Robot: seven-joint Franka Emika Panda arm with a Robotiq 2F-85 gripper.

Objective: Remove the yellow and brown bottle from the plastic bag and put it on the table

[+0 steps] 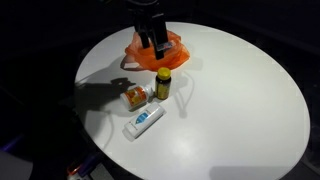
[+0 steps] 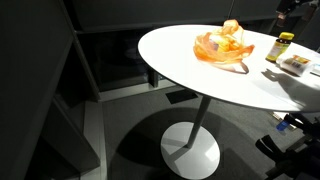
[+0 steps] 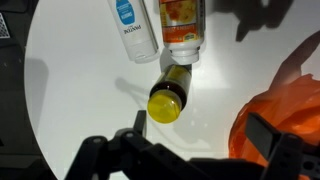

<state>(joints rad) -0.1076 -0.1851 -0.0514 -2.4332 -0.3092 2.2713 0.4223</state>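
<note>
The brown bottle with the yellow cap [image 1: 163, 82] stands upright on the white round table [image 1: 240, 110], just in front of the orange plastic bag [image 1: 158, 58]. It also shows in an exterior view [image 2: 273, 47] and in the wrist view [image 3: 168, 95], seen from above. My gripper [image 1: 155, 42] hovers high near the bottle, open and empty. In the wrist view my fingertips [image 3: 200, 128] spread wide, with the bottle to one side and the bag [image 3: 285, 115] to the other.
An orange-labelled white bottle [image 1: 134, 95] and a white-and-blue tube [image 1: 144, 121] lie on the table beside the bottle. They also show in the wrist view, bottle [image 3: 180, 22] and tube [image 3: 133, 28]. The table edge drops to dark floor all round.
</note>
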